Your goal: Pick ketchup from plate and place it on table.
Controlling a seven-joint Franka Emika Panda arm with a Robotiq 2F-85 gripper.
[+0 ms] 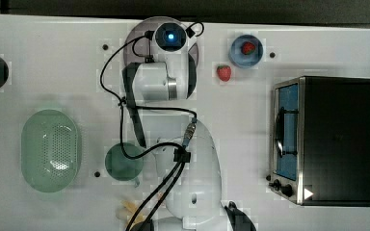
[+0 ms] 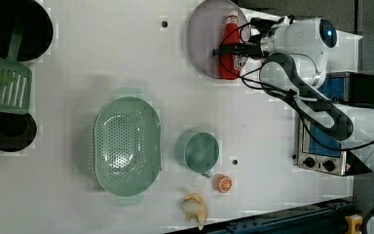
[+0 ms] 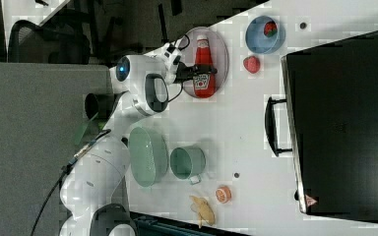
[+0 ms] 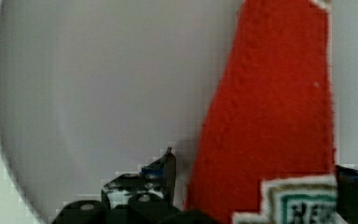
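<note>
Here, tool [image 4: 256, 186] open, fingers either side of ketchup [image 2: 230, 48], lying on plate [image 2: 202, 39].

- The ketchup [image 4: 270, 107] has a fuzzy, rough red surface like cloth, with a stitched-looking label [image 4: 303, 205].
- The plate [image 4: 98, 93] looks smooth and matt, pale pinkish-grey.
- The bench [image 2: 102, 58] is a smooth, matt white.
- The robot arm [image 3: 96, 172] has glossy white plastic shells.
- The claw [image 4: 256, 186] has black, hard-looking fingers [image 4: 165, 170].
- The colander [image 2: 126, 144] is pale green perforated plastic.
- The toaster oven [image 1: 335, 139] has a matt black top and a shiny metal front frame.
</note>
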